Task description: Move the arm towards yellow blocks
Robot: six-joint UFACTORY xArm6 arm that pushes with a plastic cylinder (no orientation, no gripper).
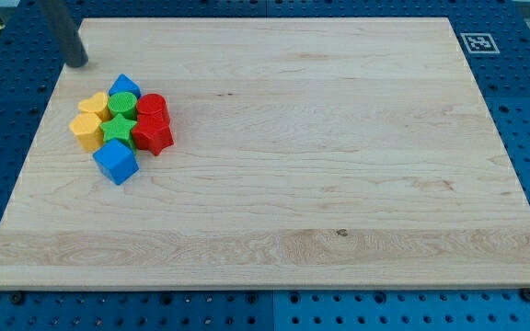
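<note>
Two yellow blocks lie at the left of the wooden board: a yellow hexagon block (86, 131) and a yellow heart-like block (94, 105) just above it. They sit in a tight cluster with a green star (118, 128), a green cylinder (123, 103), a red cylinder (152, 107), a red star-like block (152, 134), a blue block (124, 86) at the cluster's top and a blue cube (116, 161) at its bottom. My tip (79, 62) is at the view's top left, above and slightly left of the yellow blocks, apart from them.
The wooden board (320, 165) lies on a blue perforated table. A black-and-white marker tag (476, 42) sits at the board's top right corner.
</note>
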